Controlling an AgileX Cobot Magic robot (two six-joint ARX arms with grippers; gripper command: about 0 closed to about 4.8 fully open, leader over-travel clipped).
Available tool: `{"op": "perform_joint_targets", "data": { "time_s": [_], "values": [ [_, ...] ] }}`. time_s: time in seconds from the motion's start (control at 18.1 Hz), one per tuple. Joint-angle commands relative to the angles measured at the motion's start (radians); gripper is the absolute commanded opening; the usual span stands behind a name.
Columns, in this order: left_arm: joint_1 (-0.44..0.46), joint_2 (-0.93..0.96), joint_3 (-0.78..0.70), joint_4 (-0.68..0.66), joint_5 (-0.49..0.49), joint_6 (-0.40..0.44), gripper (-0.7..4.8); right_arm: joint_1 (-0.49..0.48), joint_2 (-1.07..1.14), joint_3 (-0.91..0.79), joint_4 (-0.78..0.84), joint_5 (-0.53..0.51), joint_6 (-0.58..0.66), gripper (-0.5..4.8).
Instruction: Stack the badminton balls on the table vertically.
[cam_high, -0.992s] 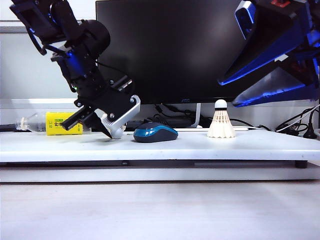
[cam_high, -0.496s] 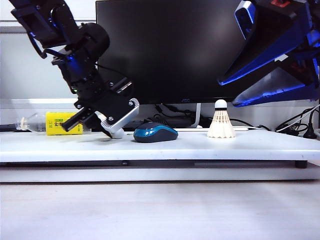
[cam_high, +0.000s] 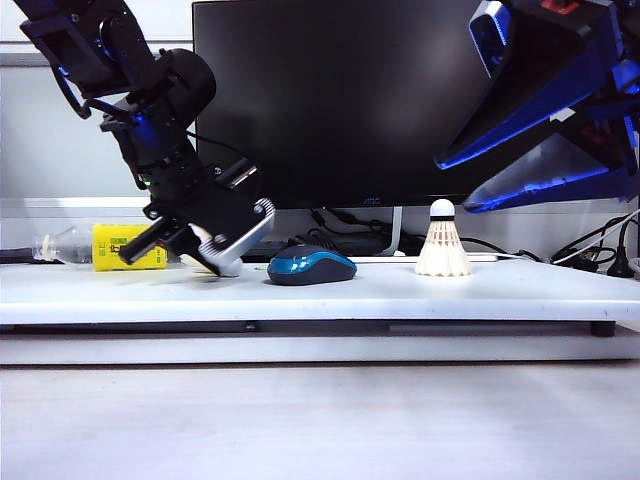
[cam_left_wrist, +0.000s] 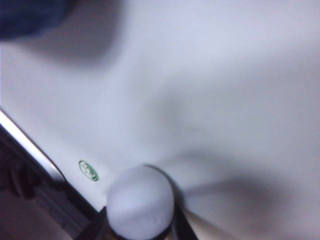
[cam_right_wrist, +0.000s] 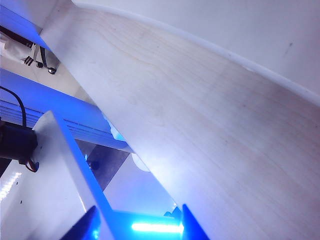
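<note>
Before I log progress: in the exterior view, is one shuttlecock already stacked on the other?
No. The upright shuttlecock stands alone on the table, right of the mouse, with nothing on its cork tip.

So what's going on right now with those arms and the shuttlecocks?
Left gripper low on table, jaws around one badminton ball. Right gripper open, raised aside. Second ball upright. Mouse sits between them.

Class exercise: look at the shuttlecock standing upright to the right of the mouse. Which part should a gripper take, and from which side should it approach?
Take the standing shuttlecock at its narrow neck by the black band, just under the rounded cork, coming from above. It rests on its wide feather skirt on the table, cork up, so the top is free, and the feathers would probably crush. The left gripper is busy left of the mouse.
</note>
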Motion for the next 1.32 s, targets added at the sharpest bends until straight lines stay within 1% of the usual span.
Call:
{"op": "perform_joint_targets", "data": {
  "time_s": [0.06,0.11,0.17,0.22,0.28,0.33,0.39,0.44,0.55,0.61,0.66,0.77,0.83,0.88,0.94,1.05,1.16,1.21,1.32],
  "values": [
    [-0.001,-0.015,0.005,0.137,0.037,-0.298,1.47,0.001,-0.003,0.004,0.018,-0.002,0.0,2.1],
    [-0.001,-0.023,0.023,0.137,0.054,-0.397,1.47,0.001,-0.003,0.004,0.021,-0.002,0.0,2.1],
    [-0.001,-0.025,0.052,0.137,0.072,-0.53,1.47,0.001,-0.003,0.004,0.026,-0.002,0.0,2.1],
    [-0.001,-0.026,0.078,0.137,0.089,-0.645,1.47,0.001,-0.003,0.004,0.03,-0.002,0.0,2.1],
    [0.0,-0.028,0.116,0.137,0.133,-0.816,1.47,0.001,-0.003,0.004,0.032,-0.002,0.0,2.1],
    [0.0,-0.029,0.164,0.138,0.212,-1.017,1.47,0.001,-0.003,0.004,0.032,0.004,0.0,2.1],
    [0.001,-0.029,0.198,0.138,0.287,-1.14,1.47,0.001,-0.003,0.004,0.031,0.015,0.0,2.1],
    [0.001,-0.029,0.216,0.143,0.346,-1.216,1.46,0.001,-0.003,0.004,0.029,0.029,0.0,2.1],
    [0.0,-0.029,0.237,0.188,0.499,-1.412,1.47,0.0,-0.003,0.004,0.024,0.053,0.0,2.1],
    [0.0,-0.029,0.237,0.224,0.583,-1.533,1.47,0.0,-0.003,0.004,0.019,0.064,-0.001,2.1],
    [0.0,-0.027,0.236,0.248,0.649,-1.61,1.47,0.0,-0.003,0.004,0.009,0.082,-0.002,2.1],
    [-0.001,-0.024,0.236,0.27,0.753,-1.699,1.47,0.0,-0.004,0.004,-0.029,0.134,-0.018,2.09],
    [-0.003,-0.021,0.236,0.27,0.788,-1.716,1.47,-0.002,-0.005,0.004,-0.055,0.166,-0.034,2.08],
    [-0.015,-0.014,0.235,0.269,0.814,-1.737,1.47,-0.003,-0.006,0.004,-0.095,0.23,-0.053,2.07],
    [-0.02,-0.006,0.235,0.27,0.833,-1.741,1.47,-0.003,-0.007,0.004,-0.125,0.288,-0.06,2.07],
    [-0.053,0.015,0.235,0.292,0.835,-1.741,1.47,-0.003,-0.009,0.005,-0.167,0.352,-0.062,2.07],
    [-0.099,0.043,0.235,0.368,0.832,-1.74,1.47,-0.002,-0.01,0.005,-0.184,0.363,-0.064,2.07],
    [-0.126,0.059,0.235,0.416,0.815,-1.741,1.47,-0.002,-0.01,0.005,-0.184,0.364,-0.064,2.07],
    [-0.166,0.088,0.235,0.483,0.732,-1.742,1.47,-0.002,-0.01,0.005,-0.185,0.363,-0.064,2.07]
  ]
}}
